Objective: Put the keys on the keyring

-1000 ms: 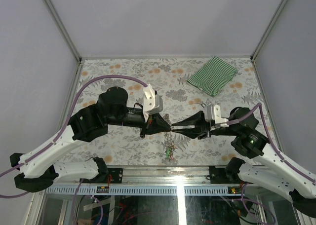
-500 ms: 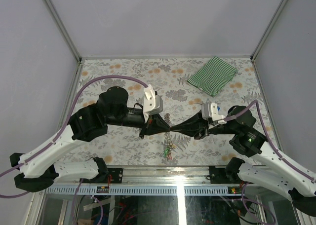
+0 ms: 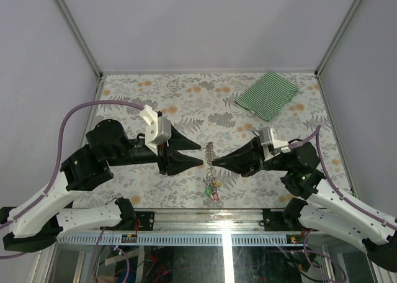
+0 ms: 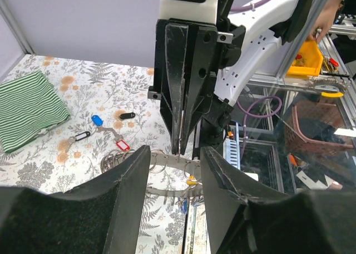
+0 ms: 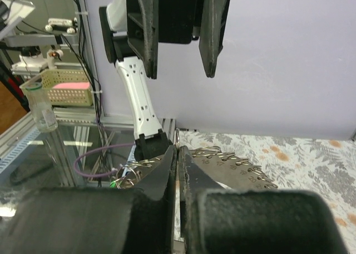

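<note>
Green-striped cloth (image 3: 268,94) is noted at 1 o'clock on the floral worktop (image 3: 155,90), well apart from both arms. The keyring (image 4: 161,166) is pinched near the 3 o'clock edge by the right gripper (image 3: 213,162), jaws closed on its wire. Some keys (image 4: 97,120) are scattered just beyond it; others are hung beneath. The left gripper (image 3: 200,154) is held at its 9 o'clock, jaws parted, empty. Off the worktop, a cream basket (image 5: 60,92) is filled with something pink.
</note>
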